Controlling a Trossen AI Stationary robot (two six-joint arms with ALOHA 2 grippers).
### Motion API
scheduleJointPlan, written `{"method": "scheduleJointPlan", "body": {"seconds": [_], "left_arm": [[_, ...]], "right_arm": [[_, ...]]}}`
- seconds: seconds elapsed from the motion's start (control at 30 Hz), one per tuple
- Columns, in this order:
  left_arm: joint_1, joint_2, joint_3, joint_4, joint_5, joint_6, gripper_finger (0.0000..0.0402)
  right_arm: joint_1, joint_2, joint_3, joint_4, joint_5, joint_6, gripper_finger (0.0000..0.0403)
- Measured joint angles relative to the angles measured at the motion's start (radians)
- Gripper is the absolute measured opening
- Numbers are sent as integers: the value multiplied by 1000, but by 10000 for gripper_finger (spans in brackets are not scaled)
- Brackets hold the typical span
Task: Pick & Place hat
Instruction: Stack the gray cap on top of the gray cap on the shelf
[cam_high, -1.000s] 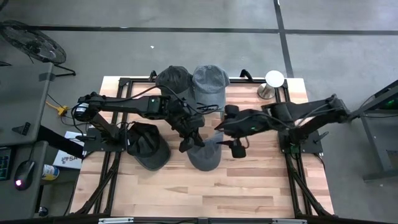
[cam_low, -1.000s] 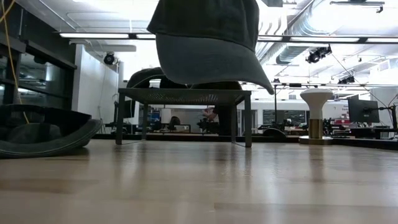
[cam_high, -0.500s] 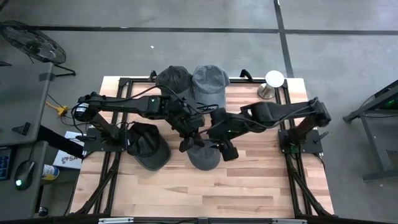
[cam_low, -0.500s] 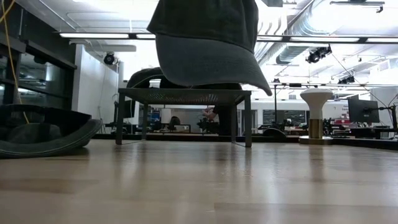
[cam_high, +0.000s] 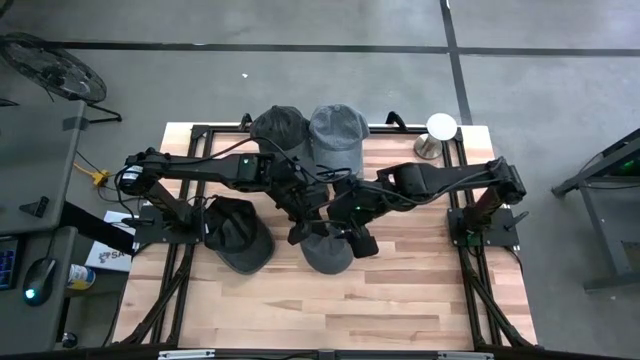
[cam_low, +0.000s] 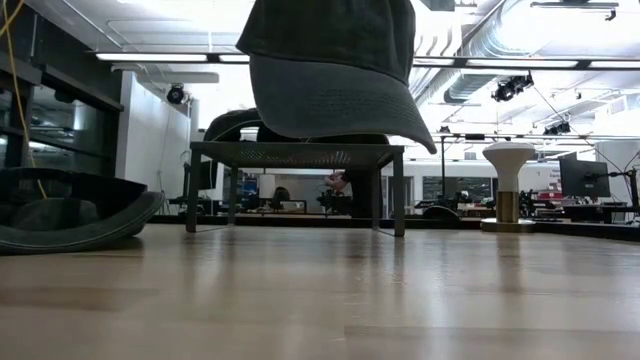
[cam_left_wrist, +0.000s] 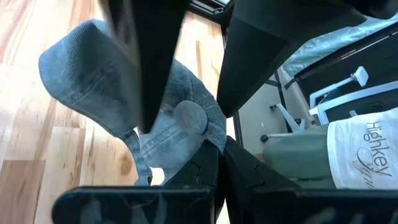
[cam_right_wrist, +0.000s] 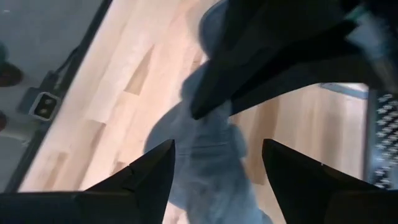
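A grey-blue denim cap (cam_high: 328, 252) hangs in the air over the table's middle, clear of the wood in the low view (cam_low: 335, 70), brim downward. My left gripper (cam_high: 303, 232) is shut on its crown. My right gripper (cam_high: 350, 232) is open just right of it, its two fingers standing on either side of the cap (cam_right_wrist: 205, 143). A dark cap (cam_high: 240, 235) lies on the table to the left, opening upward. My left gripper (cam_left_wrist: 222, 155) pinches a fold of the crown (cam_left_wrist: 210, 135) between its two fingers, right beside the top button (cam_left_wrist: 189, 118). The fingers come from above, slanting down. The cap hangs below them, lifted clear of the table. My right gripper: I cannot tell whether its fingers touch the cap.
A low black rack (cam_low: 295, 155) stands at the far edge with a dark cap (cam_high: 278, 125) and a grey cap (cam_high: 338, 125) on it. A white knob-topped stand (cam_high: 440, 127) is at the far right. Bare wood (cam_high: 330, 310) lies toward the near edge.
My right gripper has moved toward the table's left, up to the hanging cap, and now straddles it. The left gripper and the cap have stayed where they were.
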Motion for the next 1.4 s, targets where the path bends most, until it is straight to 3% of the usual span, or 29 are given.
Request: {"method": "scheduleJointPlan", "body": {"seconds": [0.97,1.4], "left_arm": [[-1,0,0,2,10,10,0],[1,0,0,8,17,10,19]], "right_arm": [[0,7,-1,13,-52,8,16],[0,7,-1,33,-82,71,15]]}}
